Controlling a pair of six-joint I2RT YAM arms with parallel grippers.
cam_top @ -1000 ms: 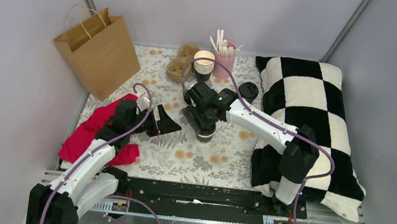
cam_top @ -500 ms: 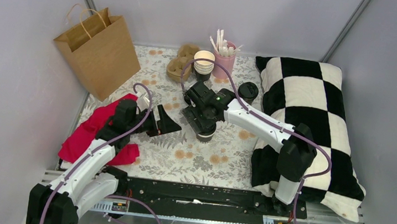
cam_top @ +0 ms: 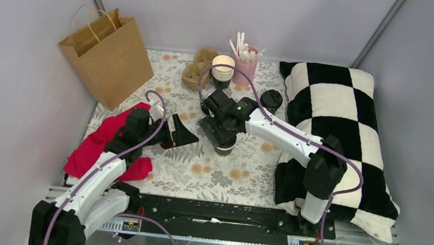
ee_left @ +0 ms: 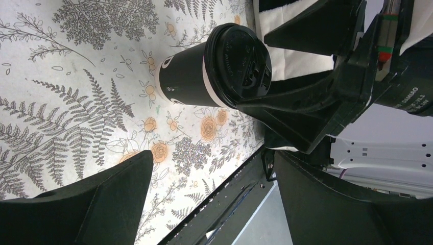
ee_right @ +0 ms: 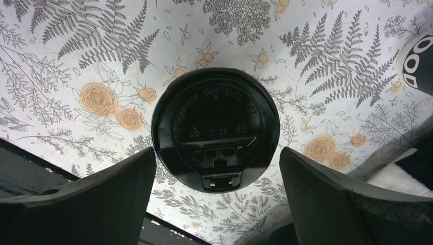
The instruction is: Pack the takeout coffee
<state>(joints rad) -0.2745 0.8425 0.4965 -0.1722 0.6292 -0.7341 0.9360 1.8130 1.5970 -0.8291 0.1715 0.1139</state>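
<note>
The takeout coffee (cam_top: 223, 148) is standing upright, lid on, on the floral tabletop (cam_top: 239, 179) at the centre of the top view. The right jaws are hanging directly over it, spreading wide, one finger flanking each side of the lid; whether they are touching it cannot be told. The left jaws are held up to the left of the cup, pointing toward it, gaping wide and holding nothing, beside a red cloth (cam_top: 100, 140).
</note>
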